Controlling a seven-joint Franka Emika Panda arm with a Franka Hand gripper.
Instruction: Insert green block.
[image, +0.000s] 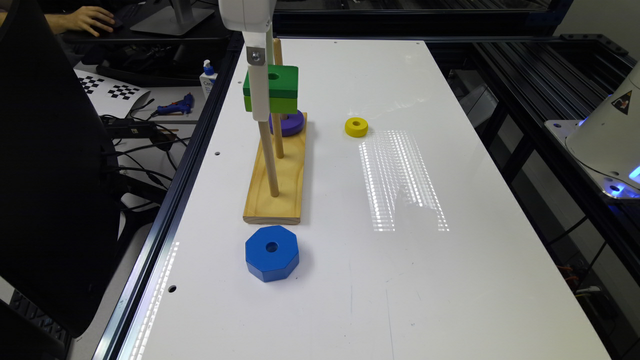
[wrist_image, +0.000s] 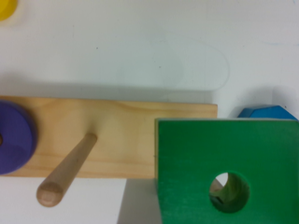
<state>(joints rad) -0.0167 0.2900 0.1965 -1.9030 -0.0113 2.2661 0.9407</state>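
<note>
Blue octagon (image: 271, 260) nearest, just before the wooden base (image: 277, 185). My hand (image: 260, 107) grasps the green block (image: 282, 90), raised above the base around peg height. Purple ring (image: 289, 124) sits on the base's far peg; yellow ring (image: 356, 127) beside.

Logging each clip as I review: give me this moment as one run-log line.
phase: carrying | green block held aloft at gripper above wooden base | near peg bare | purple ring on far peg | not inserted

Bright overhead glare on table (image: 400, 300)
</note>
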